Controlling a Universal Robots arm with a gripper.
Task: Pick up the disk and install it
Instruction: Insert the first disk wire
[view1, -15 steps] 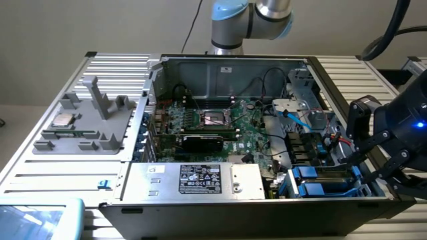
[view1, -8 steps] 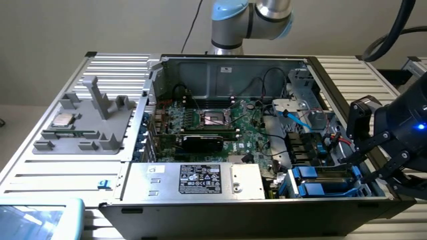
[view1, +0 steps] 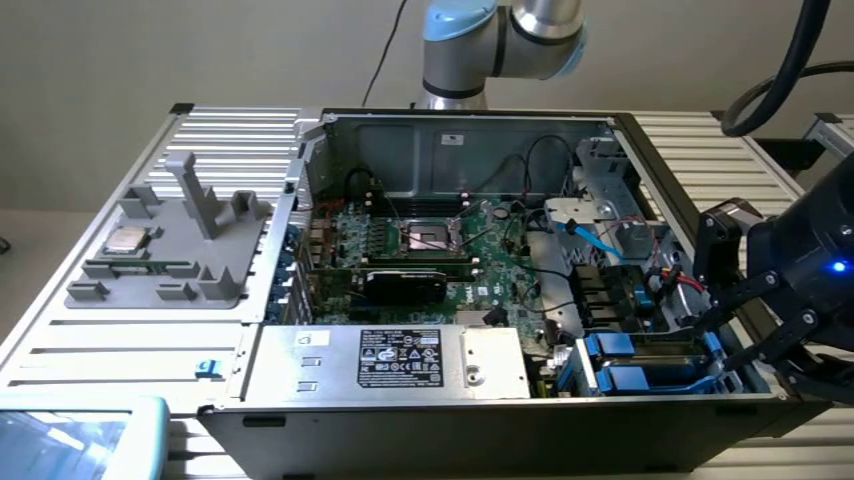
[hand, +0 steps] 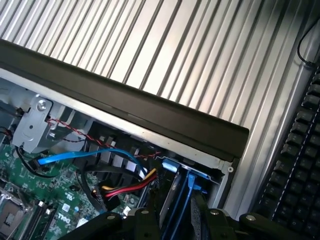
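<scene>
The disk (hand: 184, 197) shows edge-on in the wrist view, its grey metal body framed by a blue bracket. It stands upright in the drive bay at the corner of the open computer case (hand: 150, 107). My gripper (hand: 176, 220) is part open at the disk, one black finger (hand: 142, 220) towards each flat side. In the exterior view my gripper (view1: 747, 325) reaches down into the bay at the exterior view's right. There the disk's blue bracket edge (view1: 711, 355) shows beside other blue-fronted drive carriers (view1: 627, 346).
A silver power supply box (view1: 400, 360) with a black-and-white sticker fills the case's front. The motherboard (view1: 427, 240) lies behind it. A blue cable (hand: 75, 157) and red-yellow wires (hand: 127, 189) run close to the bay. A grey fixture (view1: 167, 250) holds a small silver chip (view1: 127, 240). A keyboard (hand: 300, 165) lies outside the case.
</scene>
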